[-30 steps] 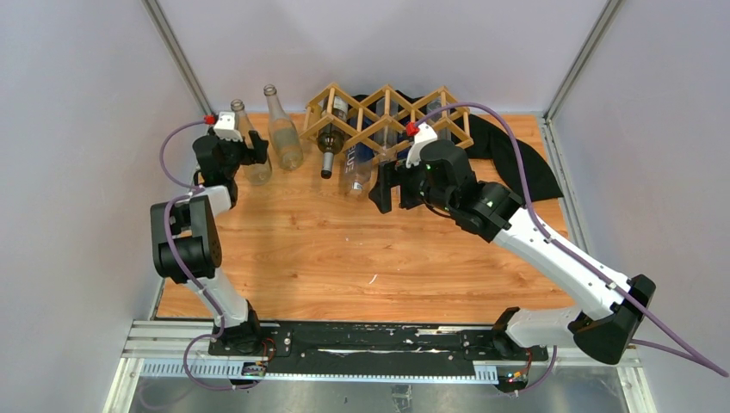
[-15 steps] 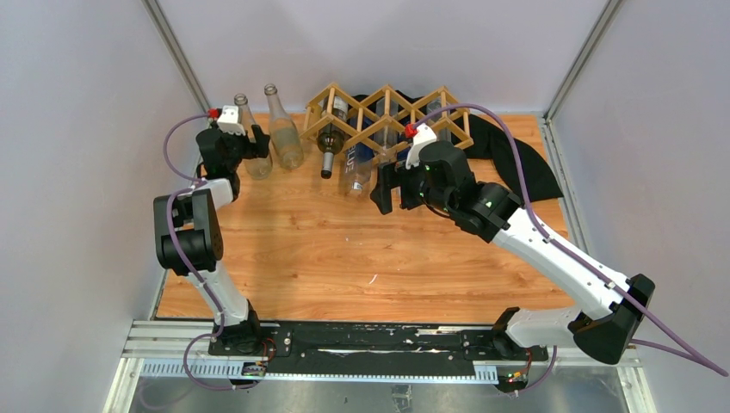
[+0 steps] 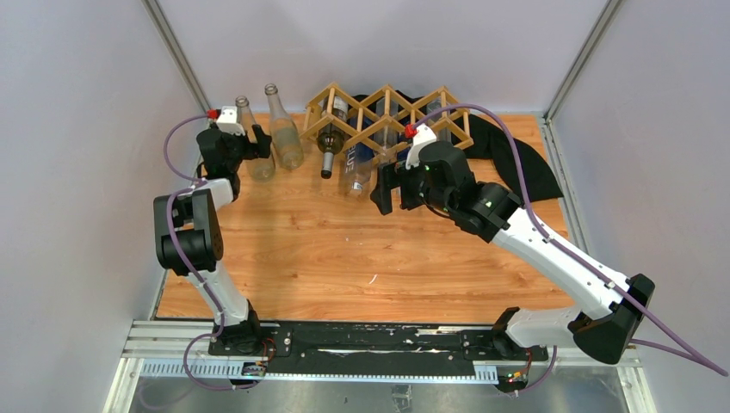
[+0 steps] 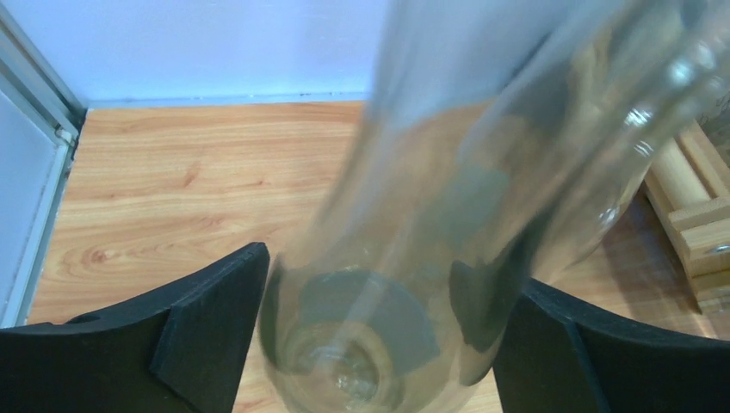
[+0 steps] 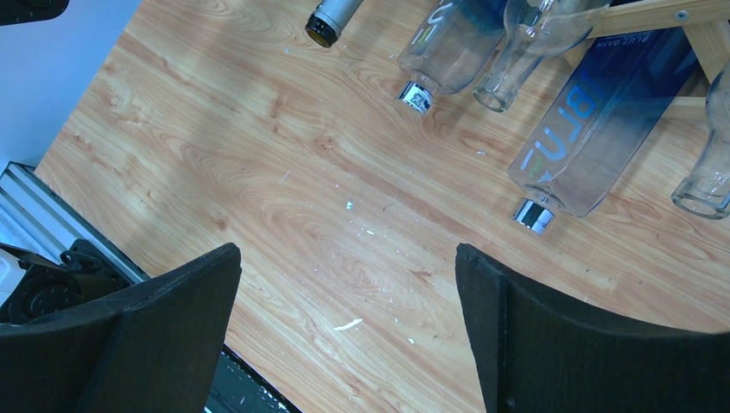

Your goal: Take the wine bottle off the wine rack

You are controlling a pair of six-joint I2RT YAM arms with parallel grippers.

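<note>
Left gripper (image 4: 379, 344) is opening round the body of a clear bottle (image 4: 482, 172) and letting it go; the bottle is upright just left of the wine rack (image 3: 360, 107), beside a second clear bottle (image 3: 284, 138). Right gripper (image 5: 349, 318), in front of the rack, has spread to full width and is empty. Likely this bottle is off and set down; the blue bottle (image 5: 594, 129) and others remain racked.
</note>
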